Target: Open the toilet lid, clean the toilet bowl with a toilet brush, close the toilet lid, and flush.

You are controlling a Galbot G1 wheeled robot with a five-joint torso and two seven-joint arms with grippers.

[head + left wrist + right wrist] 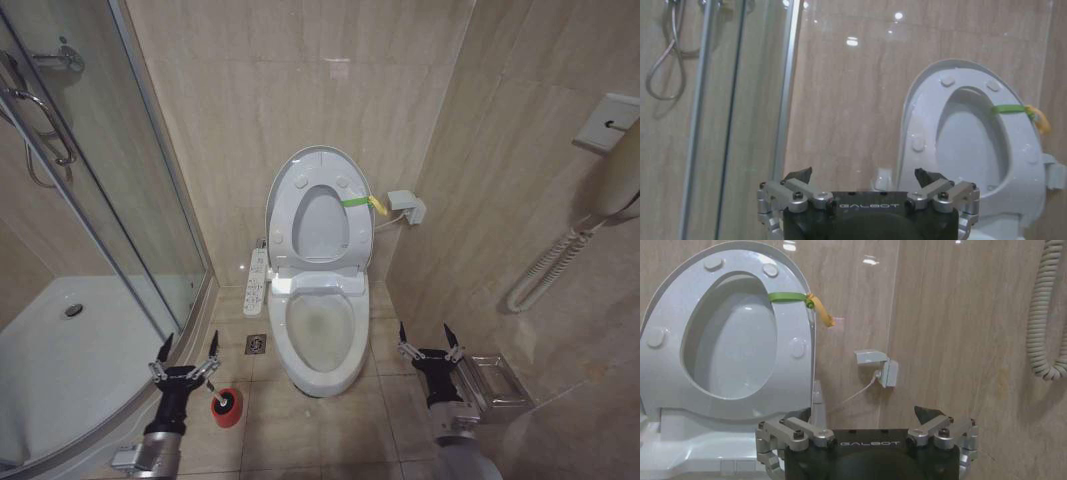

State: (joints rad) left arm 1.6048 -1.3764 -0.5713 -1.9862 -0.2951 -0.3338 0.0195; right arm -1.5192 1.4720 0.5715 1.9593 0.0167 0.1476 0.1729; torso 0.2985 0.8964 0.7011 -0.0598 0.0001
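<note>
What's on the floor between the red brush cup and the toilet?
In the head view, between the toilet brush and the toilet bowl there is bare tile, with a small floor drain just beyond.

Tile floor [300,420]: toilet bowl [322,335], toilet brush [226,405], drain [256,344].

Glossy beige wall tiles [250,90] surround a glass shower enclosure [110,200] and beige floor tiles [300,430].
</note>
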